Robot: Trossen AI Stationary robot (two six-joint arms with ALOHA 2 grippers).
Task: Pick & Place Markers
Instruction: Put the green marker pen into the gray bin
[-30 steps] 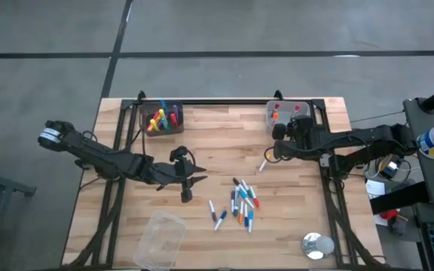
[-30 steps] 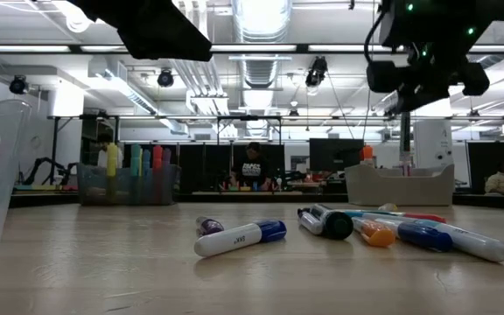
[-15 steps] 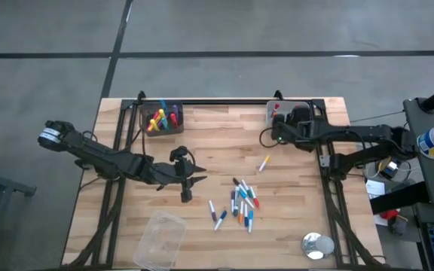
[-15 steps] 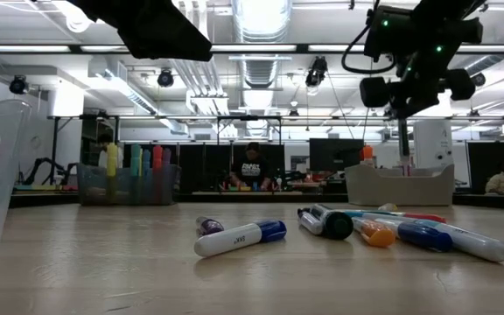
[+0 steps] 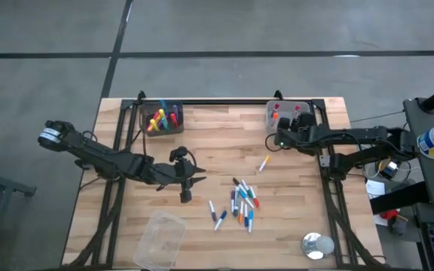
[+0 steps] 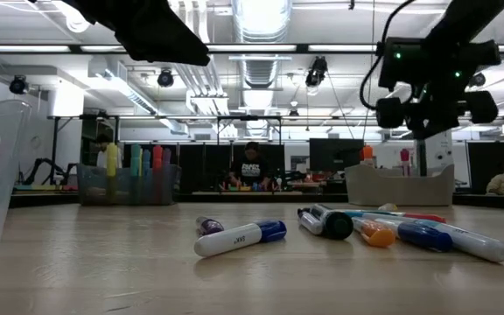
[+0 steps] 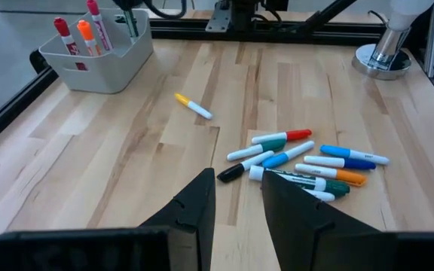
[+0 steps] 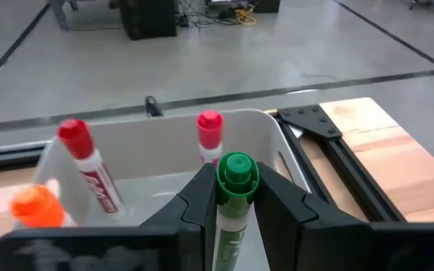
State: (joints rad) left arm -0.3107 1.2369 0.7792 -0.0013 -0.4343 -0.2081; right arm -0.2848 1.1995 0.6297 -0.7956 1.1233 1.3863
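Your right end effector is clamped on a green-capped marker, held upright, cap up, right over the white bin at the tabletop's far right. The barrel's print is too blurry to read. Your left end effector hangs empty, fingers apart, near the loose markers lying flat, mostly crosswise.

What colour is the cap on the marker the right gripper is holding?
Green: the white-barrelled marker in the right gripper has a green cap, clearest in the right wrist view.

Bare wood beside the yellow marker (loose markers crowd nearer).
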